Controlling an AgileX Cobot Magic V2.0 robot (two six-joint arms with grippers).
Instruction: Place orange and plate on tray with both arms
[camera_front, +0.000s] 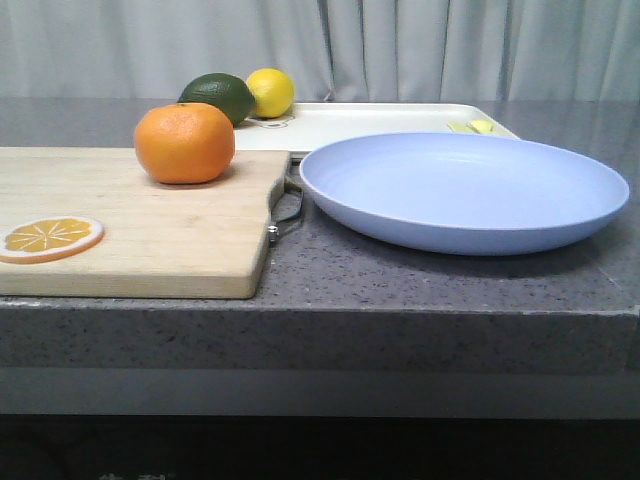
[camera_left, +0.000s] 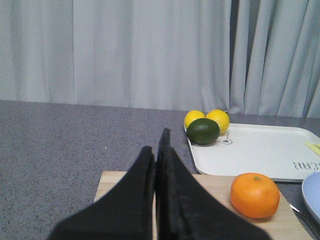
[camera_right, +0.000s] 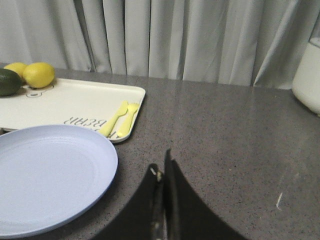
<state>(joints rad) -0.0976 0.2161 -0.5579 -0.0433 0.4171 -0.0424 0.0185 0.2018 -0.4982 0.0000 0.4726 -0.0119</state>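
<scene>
The orange (camera_front: 185, 142) sits on the far right part of a wooden cutting board (camera_front: 150, 235); it also shows in the left wrist view (camera_left: 255, 195). The lavender-blue plate (camera_front: 465, 190) lies on the counter right of the board, and shows in the right wrist view (camera_right: 47, 177). The off-white tray (camera_front: 360, 122) lies behind both, also in the wrist views (camera_left: 250, 150) (camera_right: 65, 105). My left gripper (camera_left: 156, 142) is shut and empty over the board, short of the orange. My right gripper (camera_right: 161, 162) is shut and empty over bare counter beside the plate. Neither gripper shows in the front view.
A dark green fruit (camera_front: 220, 97) and a yellow lemon (camera_front: 270, 92) sit at the tray's far left end. Yellow cutlery (camera_right: 120, 119) lies on the tray's right end. A flat orange slice (camera_front: 48, 238) lies on the board. A white container (camera_right: 307, 75) stands far right.
</scene>
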